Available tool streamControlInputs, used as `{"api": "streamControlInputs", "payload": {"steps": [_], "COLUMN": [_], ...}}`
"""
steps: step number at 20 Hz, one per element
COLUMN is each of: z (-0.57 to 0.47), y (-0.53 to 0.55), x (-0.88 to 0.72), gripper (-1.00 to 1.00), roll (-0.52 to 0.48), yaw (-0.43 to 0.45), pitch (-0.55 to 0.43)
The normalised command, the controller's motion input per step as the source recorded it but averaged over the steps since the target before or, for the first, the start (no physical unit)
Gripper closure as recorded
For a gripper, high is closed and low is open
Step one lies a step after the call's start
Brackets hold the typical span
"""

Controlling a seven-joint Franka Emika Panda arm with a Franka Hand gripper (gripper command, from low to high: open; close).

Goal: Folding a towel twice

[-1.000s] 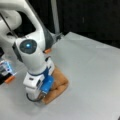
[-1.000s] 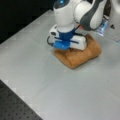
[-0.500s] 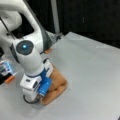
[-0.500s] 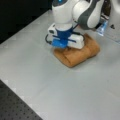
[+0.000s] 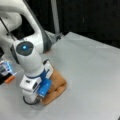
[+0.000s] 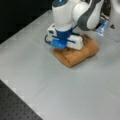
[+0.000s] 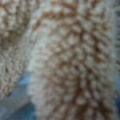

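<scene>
The towel (image 5: 56, 87) lies on the grey bench (image 5: 90, 75) as a compact folded bundle, seen in both front views. In a front view the bundle (image 6: 77, 53) shows a rounded, layered edge toward the view's bottom; in a front view the same cloth appears as a broad bundle sticking out to the right of the arm's wrist. The arm (image 6: 75, 12) stands directly over the towel, its wrist housing covering much of the cloth. The tool (image 5: 37, 96) is pressed down at the towel's end nearest the view's bottom left; in a front view it (image 6: 61, 47) sits at the bundle's upper-left part. Its fingers are hidden by the housing, so whether it is clenched or released cannot be told. The wrist view alone shows texture: terry loops (image 7: 75, 62) fill the frame, with what may be a sliver of bench at bottom left.
</scene>
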Motion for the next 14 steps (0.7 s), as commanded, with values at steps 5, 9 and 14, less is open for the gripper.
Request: {"api": "streamControlInputs", "payload": {"steps": [5,9,14], "z": [-0.13,-0.11,-0.04], "y": [0.04,0.03,-0.02], "x": [-0.03,-0.04,-0.05], "gripper": [-1.0,-1.0,-1.0], "roll": [-0.029,-0.032,-0.051], "yaw": [-0.036,-0.044,-0.037], "pitch": [-0.115,-0.111,-0.092]}}
